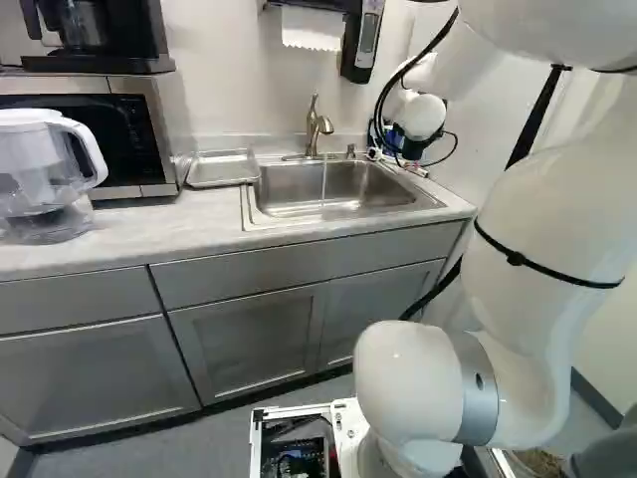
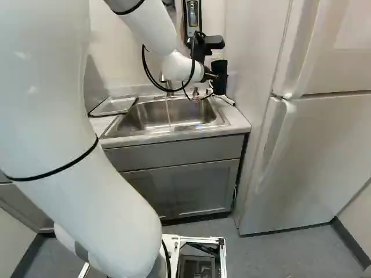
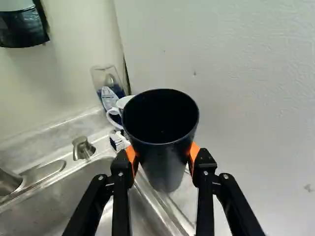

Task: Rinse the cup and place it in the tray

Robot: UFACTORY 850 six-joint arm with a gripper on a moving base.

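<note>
Counter [image 1: 119, 234]: bears the sink [image 1: 328, 189] by its right end
Tray [image 1: 222, 169]: left of the sink, near the counter's back edge
Gripper [image 2: 213, 76]: closed on the cup, orange pads pressing two sides
Cup [image 3: 165, 164]: between the fingers, mouth facing the wrist, raised near the counter's right edge
Mug [image 3: 122, 103]: back right corner

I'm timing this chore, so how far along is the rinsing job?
The hand grips the cup, and water runs from the faucet. The cup is away from that water; whether it's rinsed, I can't tell. Placing it in the tray remains.
</note>
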